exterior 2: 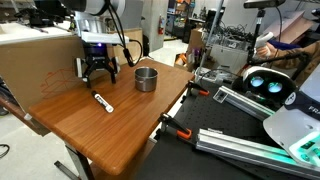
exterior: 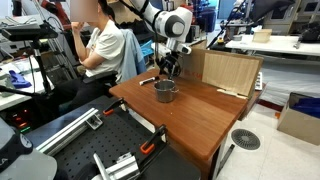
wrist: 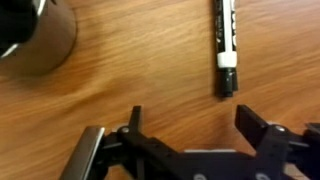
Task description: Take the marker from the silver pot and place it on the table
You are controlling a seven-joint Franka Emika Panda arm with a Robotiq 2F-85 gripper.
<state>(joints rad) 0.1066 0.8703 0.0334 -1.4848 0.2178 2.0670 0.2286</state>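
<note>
Marker [exterior 2: 102, 100] lay flat on tabletop [exterior 2: 125, 135], out of pot [exterior 2: 146, 78], left of centre in an exterior view. Pincer [exterior 2: 98, 72] hung just above it, jaws spread, holding nothing; the wrist view confirmed this, with pincer [wrist: 190, 128] empty at the bottom edge and marker [wrist: 225, 45] apart from it at upper right.

Risks, as a judgement: the round barrel could roll toward the table edge if nudged. A low sideways retreat could clip the marker or bump the pot [wrist: 38, 35].

Long axis: near vertical in the wrist frame, white-banded end pointing down toward the pincer. In the exterior view it ran diagonally, upper left to lower right.
</note>
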